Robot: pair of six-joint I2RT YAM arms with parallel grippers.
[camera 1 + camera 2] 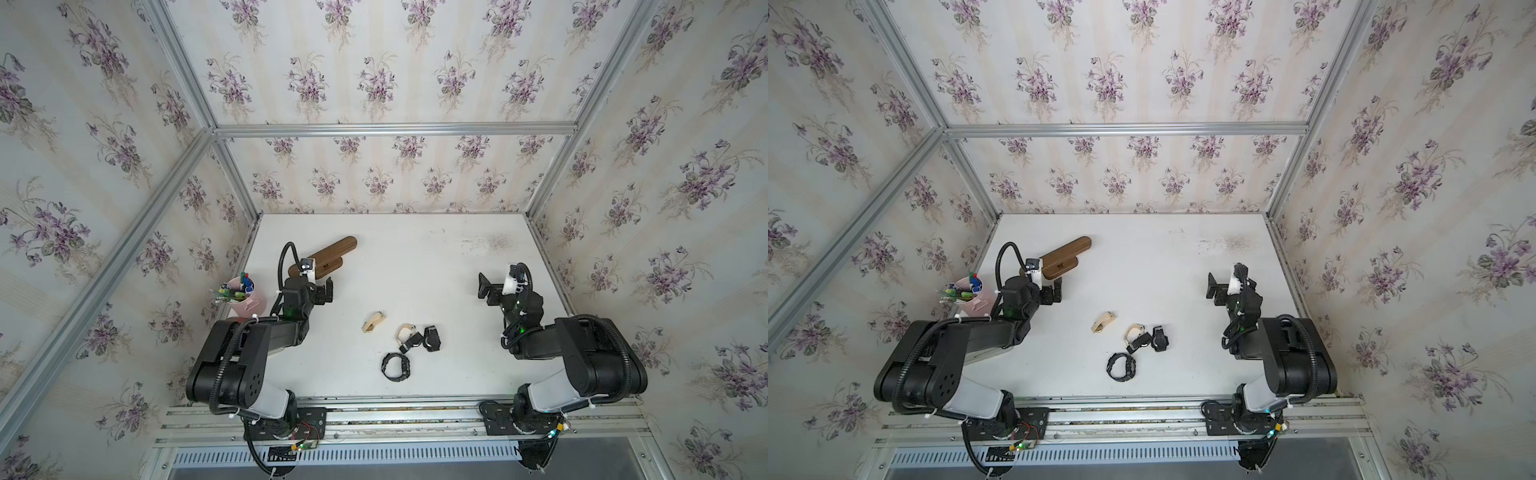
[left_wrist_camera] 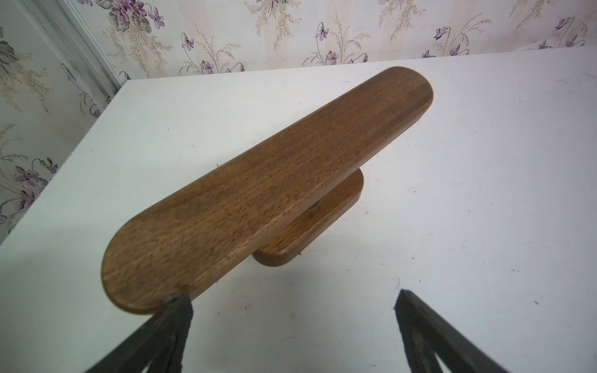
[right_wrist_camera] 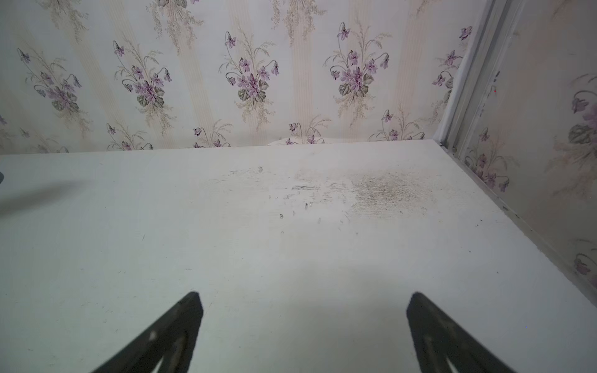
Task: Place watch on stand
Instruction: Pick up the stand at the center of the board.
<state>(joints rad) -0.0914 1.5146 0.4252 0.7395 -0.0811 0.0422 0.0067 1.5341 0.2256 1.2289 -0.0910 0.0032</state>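
Dark brown wooden bar stand [image 1: 332,253] near the far-left corner of the white worktop [image 1: 436,266]. Black looped-strap watch [image 1: 396,365] (light, floppy, probably best pinched by its band) lies mid-front edge among other small watches [image 1: 432,338]. Left pincer [image 2: 292,303] and right pincer [image 3: 303,300] gape empty.

Scene was lit evenly & fairly brightly from overhead. Only soft shadows were cast: a grey patch was thrown on the white table [image 2: 452,226] under & in front of the stand [image 2: 268,181], and a dim smear was seen at one edge of the right wrist view. Wide-angle bending was noted in both top views, esp. along the frame rails [image 1: 187,83]. Wrist pics were slightly soft; left gripper [image 2: 292,294] & right gripper [image 3: 305,294] tips were rendered blurred, near-black.
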